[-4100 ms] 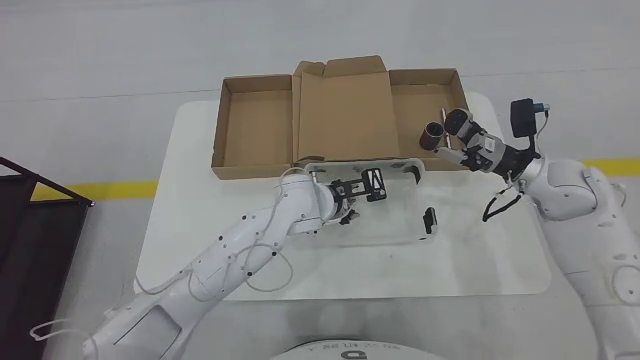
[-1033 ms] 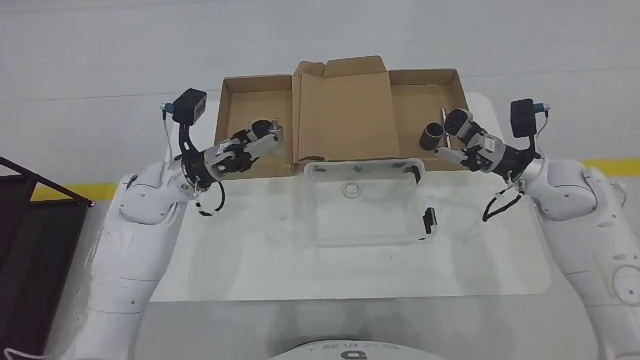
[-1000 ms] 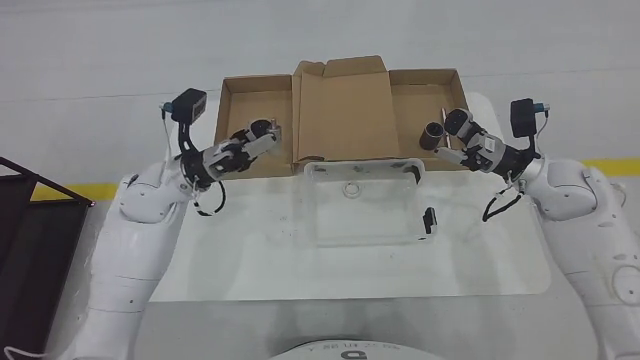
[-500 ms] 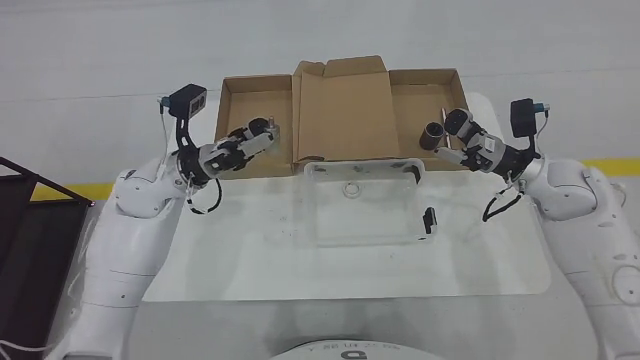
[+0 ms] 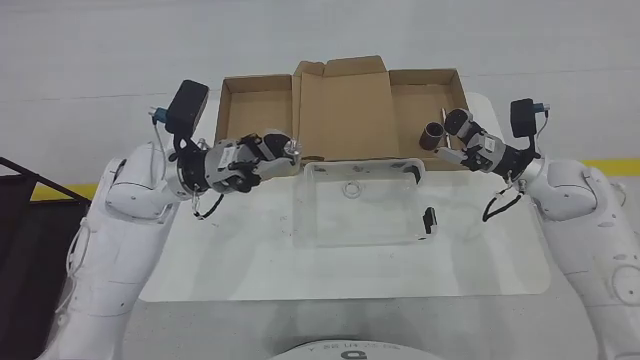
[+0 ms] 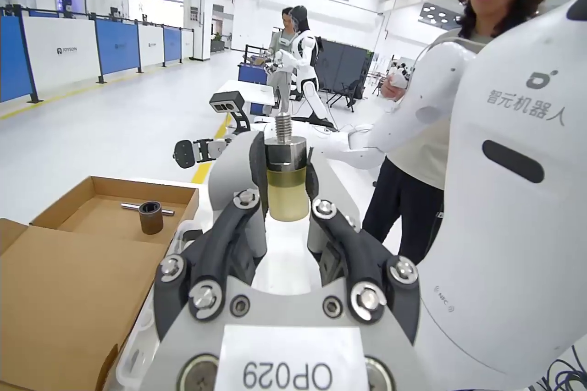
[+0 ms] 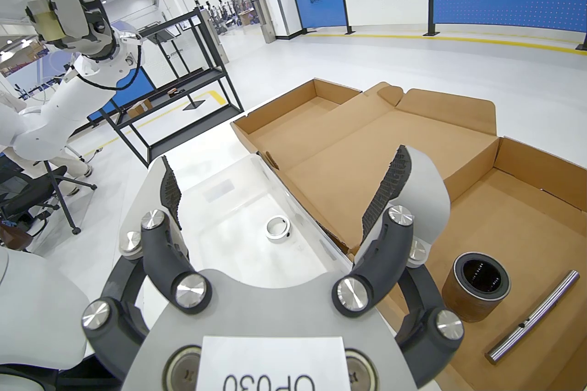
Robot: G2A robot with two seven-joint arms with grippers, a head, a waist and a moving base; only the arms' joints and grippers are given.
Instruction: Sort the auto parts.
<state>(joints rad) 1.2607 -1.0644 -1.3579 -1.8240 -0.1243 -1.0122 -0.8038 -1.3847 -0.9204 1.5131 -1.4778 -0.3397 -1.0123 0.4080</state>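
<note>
I see a translucent yellow plastic cylinder capped in shiny steel, a matt brown cardboard box, a glossy clear plastic tray, a dark metal sleeve and a polished steel pin.

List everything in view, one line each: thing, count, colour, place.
Table: one, white, under everything.
Cardboard box: one, brown, open, at the table's far side.
Clear tray: one, transparent, just in front of the box.
Ring: one, silver-white, lying in the tray.
Bushing: one, dark brown, upright in the box's right compartment.
Pin: one, steel, lying beside the bushing.
Small black part: one, at the tray's right edge.
Threaded mount: one, yellowish with steel stud, in the left gripper.
Rack: one, black, on the floor left of the table.
Left gripper: shut on the mount, in front of the box's left compartment.
Right gripper: open, near the right compartment.
</note>
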